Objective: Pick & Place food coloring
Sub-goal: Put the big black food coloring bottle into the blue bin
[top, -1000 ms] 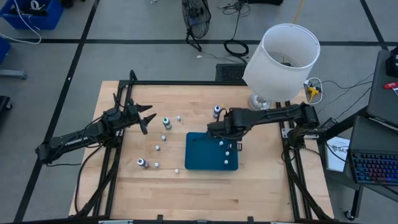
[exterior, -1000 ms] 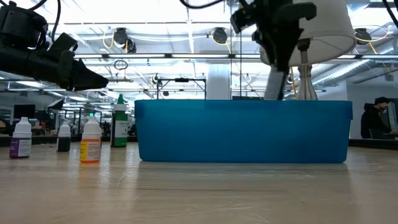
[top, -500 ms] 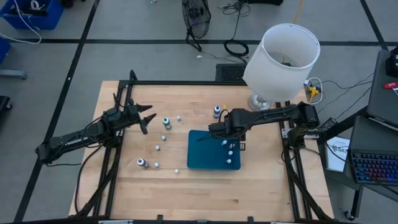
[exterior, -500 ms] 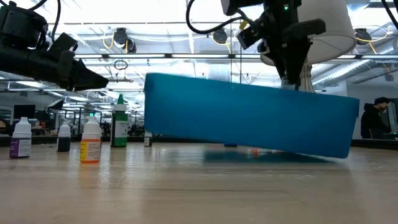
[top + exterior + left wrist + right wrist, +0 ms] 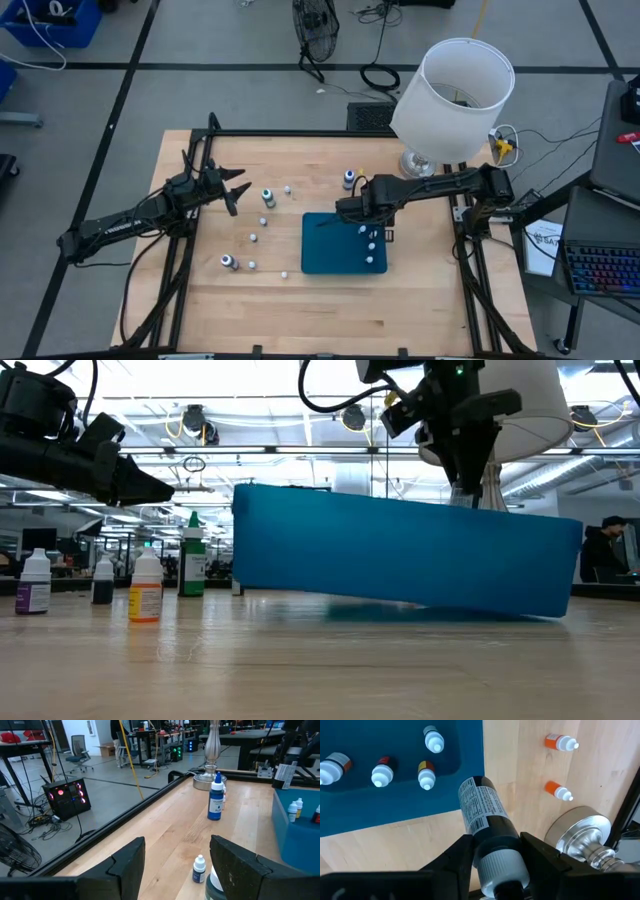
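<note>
A bottle [image 5: 487,827] is held in the right gripper [image 5: 492,852], above the far edge of the tray [image 5: 335,255], which is tilted. Four bottles [image 5: 382,775] lie in the tray below it. The lamp base [image 5: 580,832] stands just beside it.

I've got open desk [image 5: 300,305] along the near edge. Obstacles: teal tray [image 5: 335,250] tilted mid-desk, scattered food coloring bottles [image 5: 252,238] on left half, lamp [image 5: 452,95] at far right corner.

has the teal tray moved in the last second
Yes. The teal tray has tipped, its left end lifted off the table, and shifted slightly right toward the lamp.
</note>
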Robot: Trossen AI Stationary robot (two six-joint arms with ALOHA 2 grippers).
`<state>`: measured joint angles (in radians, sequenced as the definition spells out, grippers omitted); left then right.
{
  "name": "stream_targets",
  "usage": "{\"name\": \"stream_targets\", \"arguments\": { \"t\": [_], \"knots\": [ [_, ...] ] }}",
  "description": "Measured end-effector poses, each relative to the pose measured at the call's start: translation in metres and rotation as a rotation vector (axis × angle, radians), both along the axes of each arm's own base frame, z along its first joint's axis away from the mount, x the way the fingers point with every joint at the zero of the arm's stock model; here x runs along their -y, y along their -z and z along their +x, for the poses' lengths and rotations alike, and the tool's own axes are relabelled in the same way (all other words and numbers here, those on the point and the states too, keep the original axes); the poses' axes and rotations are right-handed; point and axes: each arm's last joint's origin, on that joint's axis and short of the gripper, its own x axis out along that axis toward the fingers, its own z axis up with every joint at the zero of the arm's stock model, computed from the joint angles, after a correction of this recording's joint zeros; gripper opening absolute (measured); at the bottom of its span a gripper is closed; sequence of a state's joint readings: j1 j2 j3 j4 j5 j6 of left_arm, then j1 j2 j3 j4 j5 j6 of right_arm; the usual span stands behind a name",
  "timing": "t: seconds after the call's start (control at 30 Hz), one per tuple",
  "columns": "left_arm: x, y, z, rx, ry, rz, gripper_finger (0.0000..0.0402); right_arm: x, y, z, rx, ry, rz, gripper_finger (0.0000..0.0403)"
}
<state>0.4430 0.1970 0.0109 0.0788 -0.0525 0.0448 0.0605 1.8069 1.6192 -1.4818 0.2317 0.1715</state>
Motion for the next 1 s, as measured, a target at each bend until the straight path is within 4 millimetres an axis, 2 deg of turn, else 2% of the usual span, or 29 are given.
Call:
{"name": "stream_targets", "arguments": {
  "t": [0.3,0.73,1.0],
  "knots": [
    [0.000,0.000,0.000,0.000,0.000,0.000,0.0225,-0.003,-0.006,0.004,0.039,-0.009,0.003,0.0130],
    [0.000,0.000,0.000,0.000,0.000,0.000,0.0225,-0.025,-0.028,0.011,0.145,-0.069,0.019,0.0130],
    [0.000,0.000,0.000,0.000,0.000,0.000,0.0225,-0.013,-0.014,0.019,0.082,-0.039,0.036,0.0130]
  ]
}}
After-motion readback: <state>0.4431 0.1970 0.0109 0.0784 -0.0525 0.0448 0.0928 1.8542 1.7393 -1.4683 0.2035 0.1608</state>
